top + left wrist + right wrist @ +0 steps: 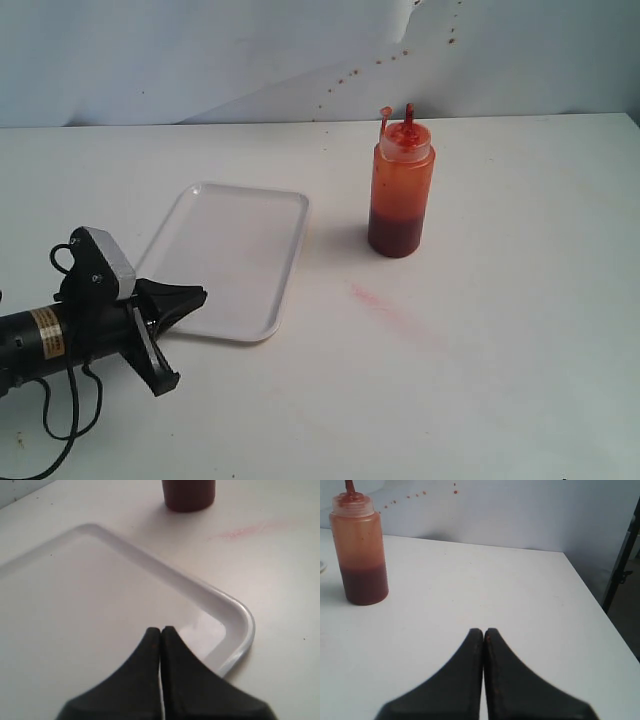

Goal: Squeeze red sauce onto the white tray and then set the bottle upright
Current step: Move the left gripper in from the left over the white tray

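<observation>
The bottle (401, 186) stands upright on the table, right of the white tray (225, 258), with its nozzle up and the tethered cap off to the side. Dark red sauce (396, 233) fills its lower part. The tray's surface looks bare. My left gripper (190, 298) hovers shut and holding nothing at the tray's near left edge; in the left wrist view its tips (161, 630) sit over the tray (235, 611), with the bottle's base (189, 494) beyond. My right gripper (483, 631) is shut and holding nothing, well away from the bottle (360, 550); it is outside the exterior view.
A faint pale-red smear (385, 303) marks the table in front of the bottle. Small red splatters (350, 72) dot the white backdrop. The table's right edge (590, 595) drops off beside a dark stand (622, 560).
</observation>
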